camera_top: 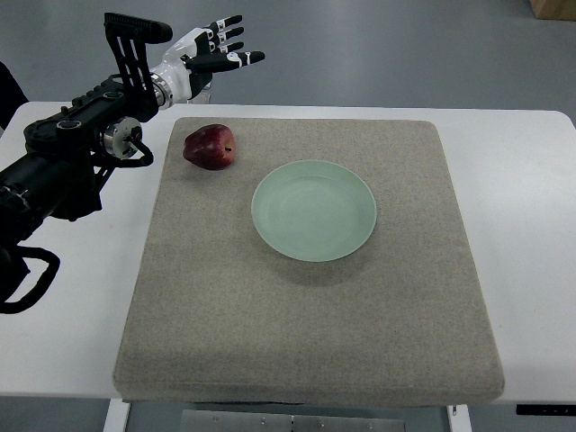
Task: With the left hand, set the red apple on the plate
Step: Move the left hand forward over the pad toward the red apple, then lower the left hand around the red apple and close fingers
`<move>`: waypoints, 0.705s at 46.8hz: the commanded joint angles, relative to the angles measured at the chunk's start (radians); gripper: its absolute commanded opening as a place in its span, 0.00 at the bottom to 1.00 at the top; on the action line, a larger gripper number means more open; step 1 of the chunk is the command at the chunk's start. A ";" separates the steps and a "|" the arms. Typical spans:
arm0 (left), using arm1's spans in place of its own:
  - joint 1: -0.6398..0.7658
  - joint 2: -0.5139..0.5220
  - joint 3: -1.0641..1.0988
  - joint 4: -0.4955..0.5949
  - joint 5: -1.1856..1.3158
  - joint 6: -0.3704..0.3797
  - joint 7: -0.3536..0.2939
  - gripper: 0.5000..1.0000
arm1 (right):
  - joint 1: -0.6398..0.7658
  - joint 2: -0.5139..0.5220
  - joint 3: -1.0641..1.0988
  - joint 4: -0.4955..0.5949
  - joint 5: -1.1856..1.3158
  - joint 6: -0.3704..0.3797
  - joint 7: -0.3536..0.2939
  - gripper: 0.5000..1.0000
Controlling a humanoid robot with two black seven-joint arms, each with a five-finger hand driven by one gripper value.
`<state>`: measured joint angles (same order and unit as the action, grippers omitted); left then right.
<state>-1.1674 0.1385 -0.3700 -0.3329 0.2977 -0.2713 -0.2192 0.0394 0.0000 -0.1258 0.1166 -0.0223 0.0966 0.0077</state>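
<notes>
Red apple (210, 147) below open left hand (216, 50)

A lab: white table (522, 180) with grey felt mat (306, 315) on grey floor (405, 54).

No legible text, labels, brands, nos. or signs anywhere in view.

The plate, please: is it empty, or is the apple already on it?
Empty. The plate shows only bare green surface; the red apple lies apart on the mat.
</notes>
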 commanded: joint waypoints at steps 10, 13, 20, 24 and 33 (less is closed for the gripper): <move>-0.021 0.056 0.017 -0.089 0.331 -0.002 0.001 0.99 | -0.001 0.000 0.000 0.000 -0.001 0.000 0.000 0.93; -0.032 0.078 0.046 -0.115 0.363 -0.005 0.001 0.99 | 0.001 0.000 0.000 0.000 -0.001 0.000 0.000 0.93; -0.061 0.151 0.175 -0.222 0.376 -0.002 0.001 0.98 | -0.001 0.000 0.000 0.000 -0.001 0.000 0.000 0.93; -0.089 0.185 0.261 -0.273 0.386 0.000 0.000 0.98 | 0.001 0.000 0.000 0.000 -0.001 0.000 0.000 0.93; -0.161 0.231 0.388 -0.317 0.475 -0.002 0.000 0.98 | -0.001 0.000 0.000 0.000 -0.001 0.000 0.000 0.93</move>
<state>-1.3068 0.3537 -0.0146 -0.6377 0.7248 -0.2728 -0.2196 0.0394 0.0000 -0.1258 0.1166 -0.0227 0.0966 0.0077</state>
